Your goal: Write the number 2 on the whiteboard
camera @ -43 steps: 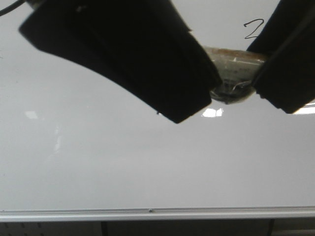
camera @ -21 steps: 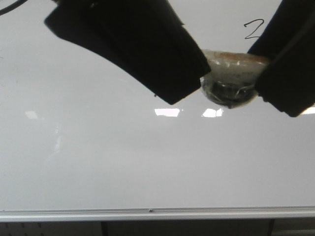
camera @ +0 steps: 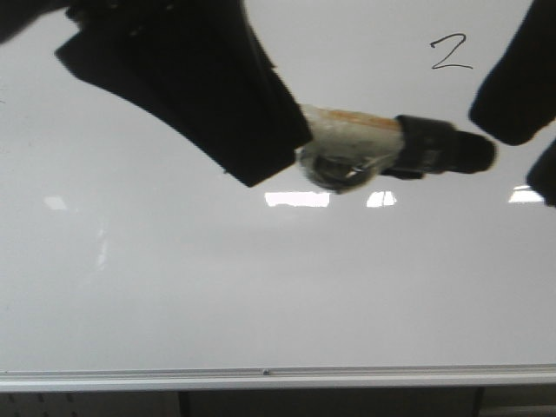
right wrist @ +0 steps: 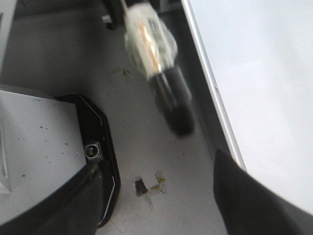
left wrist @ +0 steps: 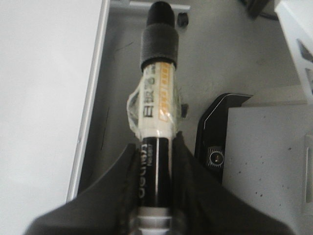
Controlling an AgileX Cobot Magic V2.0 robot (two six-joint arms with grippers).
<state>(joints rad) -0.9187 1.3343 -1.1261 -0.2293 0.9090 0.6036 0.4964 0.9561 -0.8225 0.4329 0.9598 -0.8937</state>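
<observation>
2 [camera: 452, 53] already on whiteboard [camera: 261, 287], upper right. L gripper [left wrist: 155, 161] clamped on capped marker [left wrist: 157, 98]; R gripper [right wrist: 161, 196] jaws apart, empty. Risk: tape-wrapped barrel may slip w/ one-sided grip, drop off board edge

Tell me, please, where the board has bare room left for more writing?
The glossy white whiteboard is bare from the silver rail up to the marker. Crowded: the top, where the left claw holds the capped marker beside the small black number 2.
</observation>
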